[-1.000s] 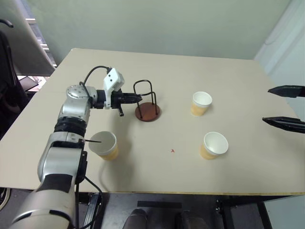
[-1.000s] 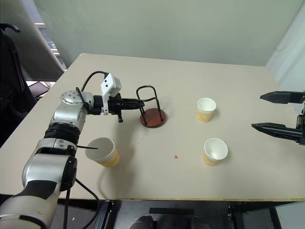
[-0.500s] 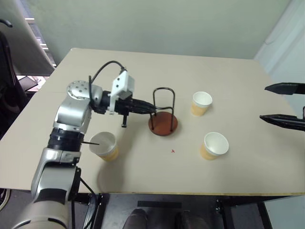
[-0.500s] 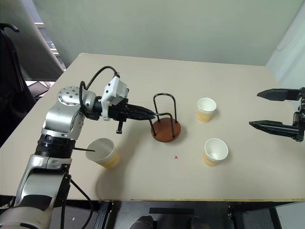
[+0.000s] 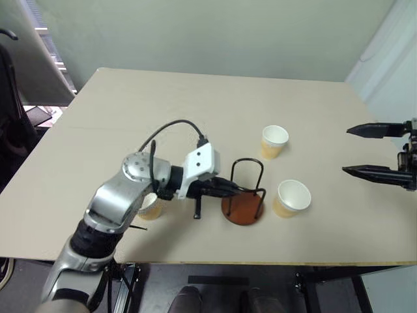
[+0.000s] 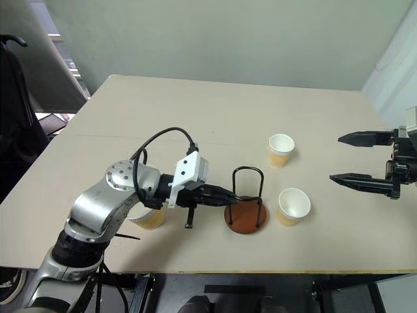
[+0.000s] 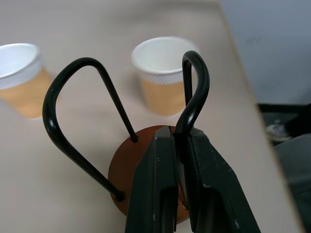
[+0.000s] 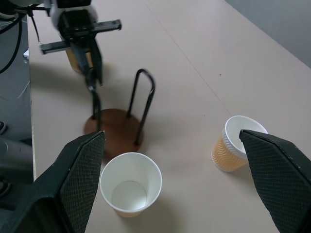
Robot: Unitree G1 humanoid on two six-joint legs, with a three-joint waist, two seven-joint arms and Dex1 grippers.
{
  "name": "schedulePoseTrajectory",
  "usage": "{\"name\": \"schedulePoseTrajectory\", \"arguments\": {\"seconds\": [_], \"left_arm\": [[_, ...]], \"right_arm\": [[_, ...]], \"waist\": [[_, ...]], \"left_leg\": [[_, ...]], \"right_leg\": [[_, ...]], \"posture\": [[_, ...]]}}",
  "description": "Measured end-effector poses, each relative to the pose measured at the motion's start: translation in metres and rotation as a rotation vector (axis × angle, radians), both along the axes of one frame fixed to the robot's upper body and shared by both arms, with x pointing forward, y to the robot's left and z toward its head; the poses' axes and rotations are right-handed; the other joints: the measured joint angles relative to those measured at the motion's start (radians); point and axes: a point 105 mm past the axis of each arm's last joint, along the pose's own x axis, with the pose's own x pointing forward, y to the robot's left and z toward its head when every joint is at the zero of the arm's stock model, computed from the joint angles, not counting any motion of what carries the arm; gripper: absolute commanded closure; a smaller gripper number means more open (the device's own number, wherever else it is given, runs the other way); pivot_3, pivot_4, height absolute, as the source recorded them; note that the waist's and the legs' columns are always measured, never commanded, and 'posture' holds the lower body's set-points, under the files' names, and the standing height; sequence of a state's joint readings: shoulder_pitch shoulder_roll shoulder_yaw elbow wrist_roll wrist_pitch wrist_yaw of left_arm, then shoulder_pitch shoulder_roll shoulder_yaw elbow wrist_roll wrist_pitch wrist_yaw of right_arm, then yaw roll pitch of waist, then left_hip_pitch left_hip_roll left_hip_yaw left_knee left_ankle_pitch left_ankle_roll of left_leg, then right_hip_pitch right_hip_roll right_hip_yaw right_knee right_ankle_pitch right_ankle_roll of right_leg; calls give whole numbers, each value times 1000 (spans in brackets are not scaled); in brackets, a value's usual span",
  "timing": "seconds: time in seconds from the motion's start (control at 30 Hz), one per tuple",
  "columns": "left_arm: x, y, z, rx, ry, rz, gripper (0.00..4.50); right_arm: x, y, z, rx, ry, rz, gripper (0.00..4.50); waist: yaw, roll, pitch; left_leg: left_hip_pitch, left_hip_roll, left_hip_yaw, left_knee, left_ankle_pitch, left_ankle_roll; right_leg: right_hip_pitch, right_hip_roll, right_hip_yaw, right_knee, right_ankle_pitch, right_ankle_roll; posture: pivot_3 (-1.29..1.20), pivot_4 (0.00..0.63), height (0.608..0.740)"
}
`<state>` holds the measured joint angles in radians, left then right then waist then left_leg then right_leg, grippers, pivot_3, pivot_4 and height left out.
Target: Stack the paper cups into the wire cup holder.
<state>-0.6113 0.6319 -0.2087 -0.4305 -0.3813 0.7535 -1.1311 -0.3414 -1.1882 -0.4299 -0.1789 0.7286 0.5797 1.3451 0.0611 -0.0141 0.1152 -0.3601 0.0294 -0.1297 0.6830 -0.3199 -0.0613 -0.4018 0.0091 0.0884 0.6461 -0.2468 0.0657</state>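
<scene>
The wire cup holder (image 5: 242, 208), a reddish-brown disc with black wire loops, is held a little above the table near its front edge. My left gripper (image 5: 229, 190) is shut on one of its wire loops (image 7: 193, 92), high up near its top. One paper cup (image 5: 291, 197) stands upright just right of the holder, and another paper cup (image 5: 275, 141) stands farther back. A third paper cup (image 6: 147, 219) is partly hidden behind my left arm. Over the table's right side my right gripper (image 6: 335, 157) hangs open and empty, well apart from the two cups (image 8: 130, 185) before it.
The table's front edge (image 5: 260, 263) runs close below the holder. A dark chair (image 6: 16, 117) stands off the table's left side. The far half of the tabletop (image 5: 215, 98) is bare.
My left gripper, still shut on the loop, has brought the holder from the middle left toward the front edge and to the right, beside the near cup. The right gripper has barely moved.
</scene>
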Motion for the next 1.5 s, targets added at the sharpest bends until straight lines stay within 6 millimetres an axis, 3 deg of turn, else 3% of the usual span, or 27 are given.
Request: {"name": "schedulePoseTrajectory", "arguments": {"seconds": [0.23,0.63,0.83,1.07,1.2,1.33,1.5], "left_arm": [[-6,4,-11,23,45,42,4483],[-9,1,-21,67,-1,24,4483],[-6,9,-31,101,42,49,2620],[-9,8,-31,89,74,25,24],[-13,11,-24,56,87,0,24],[-12,26,-7,36,66,5,24],[-13,62,29,8,-4,51,24]], "right_arm": [[-6,6,-13,-40,47,59,8],[-11,12,-17,-62,58,90,8],[-11,12,-17,-62,61,88,8],[-10,12,-19,-63,65,89,8],[-9,16,-26,-80,91,106,8],[-7,17,-36,-135,101,118,8],[-6,31,-62,-272,135,173,8]], "waist": [[-1,0,0],[-4,0,0],[-6,0,0],[-6,0,0],[-6,0,0],[-7,0,0],[-11,1,0]], "left_leg": [[7,0,1,-1,-4,7],[11,-11,2,-1,-4,7],[12,-12,2,-1,-4,7],[11,-13,2,-1,-4,7],[11,-13,2,-2,-4,7],[11,-13,2,-3,-4,7],[11,-11,-1,-4,-4,7]], "right_leg": [[5,-13,1,0,0,0],[10,-15,-1,0,-1,-1],[10,-15,-1,0,-1,-2],[10,-15,0,-1,-1,-2],[10,-15,0,-1,-1,-2],[9,-14,-1,-1,-1,-2],[8,-15,0,-1,-2,-3]], "posture": [[0,150,740],[0,150,740],[0,150,740],[0,150,740],[0,150,740],[0,150,740],[0,150,740]]}}
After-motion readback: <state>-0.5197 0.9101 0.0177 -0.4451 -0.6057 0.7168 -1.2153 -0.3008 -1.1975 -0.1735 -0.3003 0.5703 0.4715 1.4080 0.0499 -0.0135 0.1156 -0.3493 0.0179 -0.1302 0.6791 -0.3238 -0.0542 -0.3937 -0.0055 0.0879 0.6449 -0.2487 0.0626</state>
